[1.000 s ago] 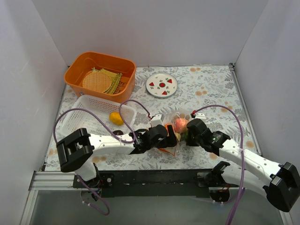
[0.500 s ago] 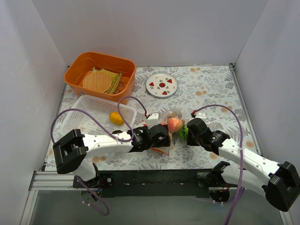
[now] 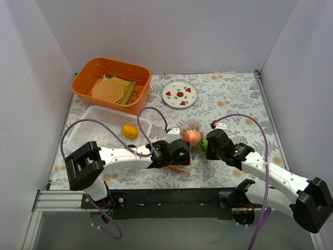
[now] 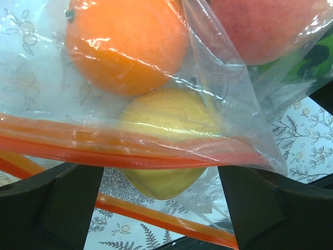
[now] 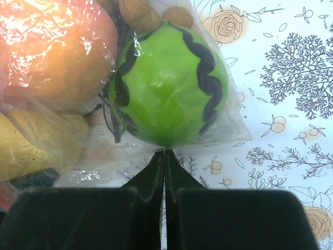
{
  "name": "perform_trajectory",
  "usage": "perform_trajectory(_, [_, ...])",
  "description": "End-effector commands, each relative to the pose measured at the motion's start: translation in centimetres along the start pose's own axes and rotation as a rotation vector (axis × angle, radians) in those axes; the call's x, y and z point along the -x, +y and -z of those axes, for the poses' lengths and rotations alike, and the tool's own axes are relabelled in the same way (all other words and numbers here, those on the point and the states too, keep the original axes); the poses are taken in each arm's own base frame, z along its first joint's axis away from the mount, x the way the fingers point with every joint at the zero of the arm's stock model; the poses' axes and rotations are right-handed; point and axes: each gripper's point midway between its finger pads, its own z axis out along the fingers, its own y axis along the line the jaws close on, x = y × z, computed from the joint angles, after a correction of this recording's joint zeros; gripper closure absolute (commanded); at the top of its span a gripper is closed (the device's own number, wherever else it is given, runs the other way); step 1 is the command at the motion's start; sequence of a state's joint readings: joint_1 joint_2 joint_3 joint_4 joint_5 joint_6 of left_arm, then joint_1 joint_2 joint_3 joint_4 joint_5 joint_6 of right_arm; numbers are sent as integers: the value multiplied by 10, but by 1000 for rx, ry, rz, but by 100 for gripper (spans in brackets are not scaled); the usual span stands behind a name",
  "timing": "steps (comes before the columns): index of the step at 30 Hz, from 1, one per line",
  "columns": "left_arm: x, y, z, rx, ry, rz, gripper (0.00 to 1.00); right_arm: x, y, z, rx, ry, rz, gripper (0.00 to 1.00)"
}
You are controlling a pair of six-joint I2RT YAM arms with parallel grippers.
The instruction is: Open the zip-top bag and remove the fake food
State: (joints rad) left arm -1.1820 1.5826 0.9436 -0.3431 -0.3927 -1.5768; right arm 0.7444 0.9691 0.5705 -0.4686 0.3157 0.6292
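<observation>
A: Right hand (image 5: 165, 154) is pinched together on the bag (image 5: 231, 125) edge just below the green ball (image 5: 171, 88). The bag sits between both hands, over the near-middle tabletop (image 3: 234, 99).

B: Left hand (image 4: 158, 174) has its fingers apart, with the zip strip (image 4: 104, 148) across them. Suggest closing on one lip only, then peeling slowly.

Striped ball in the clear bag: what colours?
Green plastic ball, wavy black stripes; right wrist view.

Overhead camera looks down from behind; both wrist cameras sit close against the zip-top bag (image 3: 190, 136).
</observation>
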Motion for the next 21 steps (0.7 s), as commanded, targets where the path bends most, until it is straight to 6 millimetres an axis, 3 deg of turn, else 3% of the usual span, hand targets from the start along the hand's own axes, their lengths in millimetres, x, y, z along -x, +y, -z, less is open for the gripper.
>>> perform_trajectory(1, [9,-5,9,-25,-24,-20,12,23,3,2,-3,-56,-10,99])
perform_trajectory(8, [11,1,13,-16,-45,8,9,25,-5,-1,-25,-45,-11,99])
perform_trajectory(15, [23,-5,27,-105,-102,79,4,20,-9,-2,-22,-30,-21,99])
perform_trajectory(21, [30,5,26,-70,-130,152,11,17,-8,-1,-7,-24,-29,99])
